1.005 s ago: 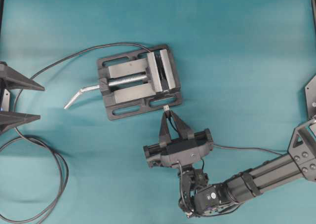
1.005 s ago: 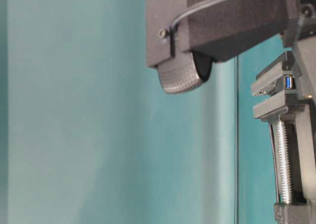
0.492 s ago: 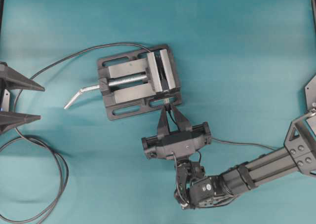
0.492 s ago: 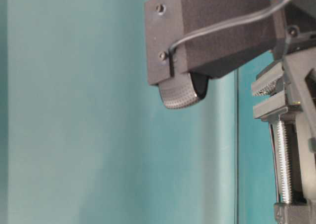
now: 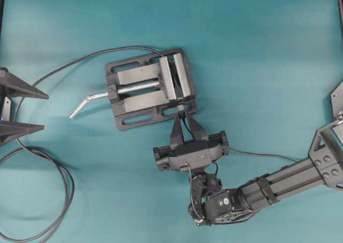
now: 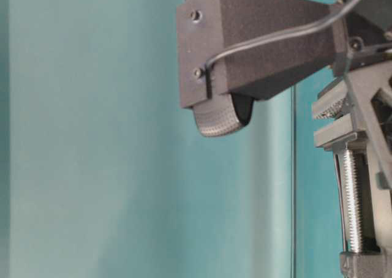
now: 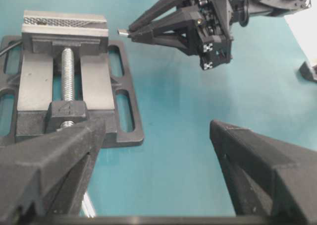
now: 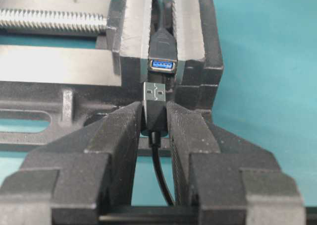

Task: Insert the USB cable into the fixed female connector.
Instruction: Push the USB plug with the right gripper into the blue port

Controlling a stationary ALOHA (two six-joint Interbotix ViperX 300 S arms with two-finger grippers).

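Observation:
My right gripper (image 5: pixel 183 118) is shut on the USB cable's black plug (image 8: pixel 154 115), and its thin black cable (image 5: pixel 262 156) trails back along the arm. The plug's metal tip (image 8: pixel 154 92) points at the fixed female connector (image 8: pixel 163 61), a small dark socket with a blue insert clamped between the jaws of the black vise (image 5: pixel 150 90). The tip is a short gap in front of the socket, slightly to its left, and not in it. My left gripper (image 5: pixel 24 110) is open and empty at the left edge, facing the vise's screw end (image 7: pixel 67 69).
The thicker dark cable (image 5: pixel 53 200) runs from the vise's far side and loops at the table's left front. The vise's silver screw handle (image 5: pixel 86 101) sticks out to the left. The right gripper's body (image 6: pixel 263 51) fills the top of the table-level view.
My right gripper has moved forward towards the vise with the plug, and the gap between the plug's tip and the socket has shrunk. The left arm has not moved.

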